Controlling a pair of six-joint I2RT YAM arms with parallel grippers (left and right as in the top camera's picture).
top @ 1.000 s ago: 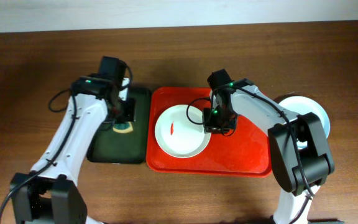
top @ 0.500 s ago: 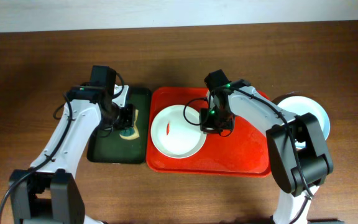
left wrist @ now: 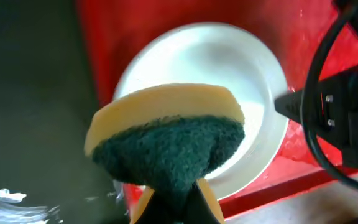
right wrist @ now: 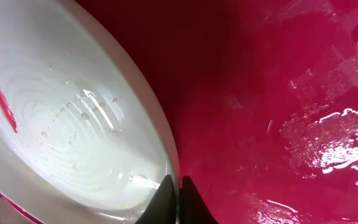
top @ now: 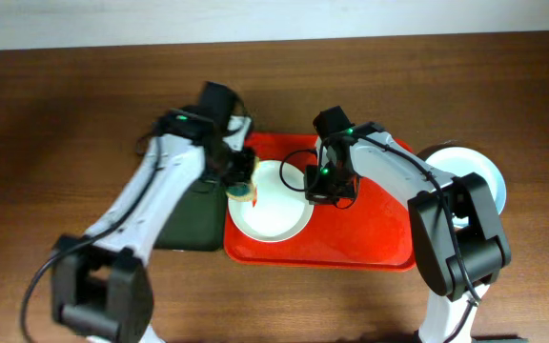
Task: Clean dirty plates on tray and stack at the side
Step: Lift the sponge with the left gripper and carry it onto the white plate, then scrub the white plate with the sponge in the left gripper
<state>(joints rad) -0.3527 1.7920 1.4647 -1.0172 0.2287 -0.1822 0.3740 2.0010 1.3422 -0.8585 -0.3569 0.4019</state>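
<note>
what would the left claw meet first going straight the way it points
Probably the round white plate on the red plastic tray, touched first by the yellow and green sponge in the left claw; depth is unclear.

tray [top: 379, 238] R half free, sponge [top: 243, 191] over plate [top: 274, 214]

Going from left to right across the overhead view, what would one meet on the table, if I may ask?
Dark green tray → white plate → right gripper → stacked plates.
</note>
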